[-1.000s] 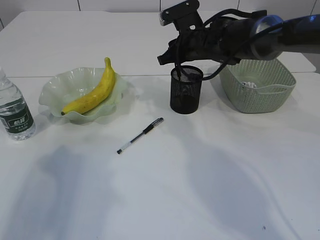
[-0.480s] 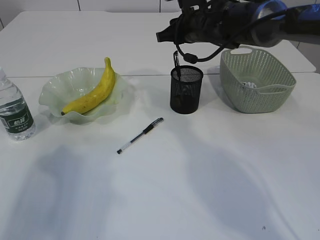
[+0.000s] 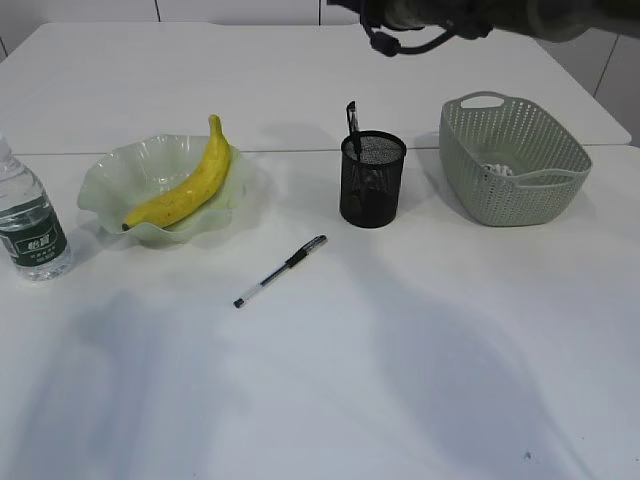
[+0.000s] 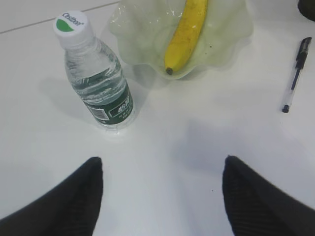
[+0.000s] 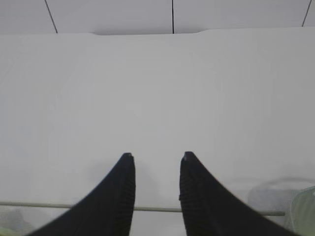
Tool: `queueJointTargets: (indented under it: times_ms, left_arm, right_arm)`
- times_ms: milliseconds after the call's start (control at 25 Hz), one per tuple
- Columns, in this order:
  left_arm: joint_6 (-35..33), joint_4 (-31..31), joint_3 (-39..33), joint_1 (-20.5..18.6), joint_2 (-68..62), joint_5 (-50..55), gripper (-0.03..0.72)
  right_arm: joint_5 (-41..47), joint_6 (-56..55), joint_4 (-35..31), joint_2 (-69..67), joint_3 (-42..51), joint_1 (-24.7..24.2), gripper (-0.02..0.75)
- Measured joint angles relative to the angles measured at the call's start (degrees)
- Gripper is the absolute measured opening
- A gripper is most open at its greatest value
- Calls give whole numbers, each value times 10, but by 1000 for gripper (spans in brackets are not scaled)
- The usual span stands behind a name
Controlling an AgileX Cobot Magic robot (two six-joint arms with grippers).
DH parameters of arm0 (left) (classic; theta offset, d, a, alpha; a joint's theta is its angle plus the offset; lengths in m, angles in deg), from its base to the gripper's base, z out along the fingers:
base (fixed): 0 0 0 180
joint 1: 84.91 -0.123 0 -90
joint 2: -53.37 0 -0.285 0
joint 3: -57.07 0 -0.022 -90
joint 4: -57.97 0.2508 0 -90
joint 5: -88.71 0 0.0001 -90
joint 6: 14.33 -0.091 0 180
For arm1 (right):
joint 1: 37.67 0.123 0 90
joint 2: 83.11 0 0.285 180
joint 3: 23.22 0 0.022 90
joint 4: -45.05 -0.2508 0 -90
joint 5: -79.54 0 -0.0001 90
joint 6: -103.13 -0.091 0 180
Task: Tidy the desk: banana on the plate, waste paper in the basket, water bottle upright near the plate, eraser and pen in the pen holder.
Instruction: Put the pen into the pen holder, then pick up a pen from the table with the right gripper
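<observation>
Black, ribbed fingers of the right gripper (image 5: pixel 156 158) stand a little apart with nothing between them, above bare white table (image 5: pixel 157 98). The left gripper (image 4: pixel 160 164) is spread wide and empty, hovering near the one water bottle (image 4: pixel 96 78), which stands upright beside the one plate (image 3: pixel 135 180). One banana (image 3: pixel 185 190) lies on that plate. One pen (image 3: pixel 281 270) lies flat on the table; another stands in the single mesh pen holder (image 3: pixel 372 180). The one basket (image 3: pixel 512 160) holds something white, probably paper.
</observation>
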State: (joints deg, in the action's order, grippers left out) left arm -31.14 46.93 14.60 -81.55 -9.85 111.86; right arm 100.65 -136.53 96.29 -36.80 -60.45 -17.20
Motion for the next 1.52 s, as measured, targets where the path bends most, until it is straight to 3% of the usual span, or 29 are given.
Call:
queueJointTargets:
  times_ms: [400, 640, 880, 1120, 1520]
  left_arm:
    - [0, 0, 0, 0, 0, 0, 538]
    - [0, 0, 0, 0, 0, 4, 538]
    - [0, 0, 0, 0, 0, 15, 538]
    - [0, 0, 0, 0, 0, 25, 538]
    - [0, 0, 0, 0, 0, 38, 538]
  right_arm:
    - [56, -5, -162, 46, -2, 1, 239]
    - [137, 10, -180, 57, -2, 21, 239]
    - [158, 114, -180, 69, -2, 54, 239]
    - [209, 126, -212, 69, -2, 64, 239]
    - [251, 123, -380, 69, -2, 64, 239]
